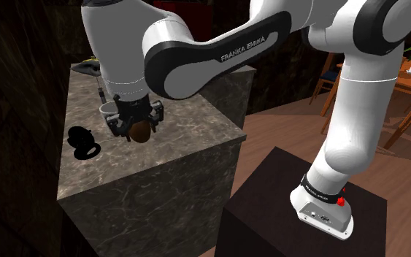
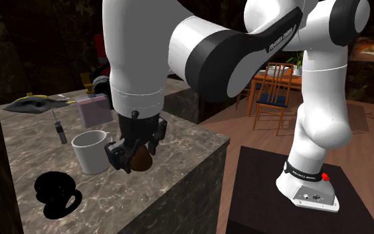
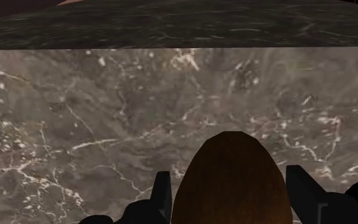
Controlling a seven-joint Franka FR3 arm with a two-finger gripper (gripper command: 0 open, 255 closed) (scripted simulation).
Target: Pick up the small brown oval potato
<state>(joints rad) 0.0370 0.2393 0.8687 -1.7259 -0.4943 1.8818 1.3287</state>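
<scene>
A small brown oval potato (image 1: 139, 132) sits between the black fingers of my gripper (image 1: 138, 130), just above the marble counter top (image 1: 189, 131). The second exterior view has the same potato (image 2: 141, 159) clasped in the gripper (image 2: 137, 158) beside a white mug (image 2: 91, 151). In the wrist view the potato (image 3: 231, 181) stands large between both fingers (image 3: 161, 191), which press on its sides. The gripper is shut on it.
A black cup (image 2: 57, 193) stands near the counter's front corner. A dark pen-like tool (image 2: 59, 128), a pale purple box (image 2: 93, 110) and a flat dark item with yellow (image 2: 32, 104) lie further back. Wooden chairs (image 2: 272, 100) stand beyond the counter; my stand (image 1: 298, 212) is beside it.
</scene>
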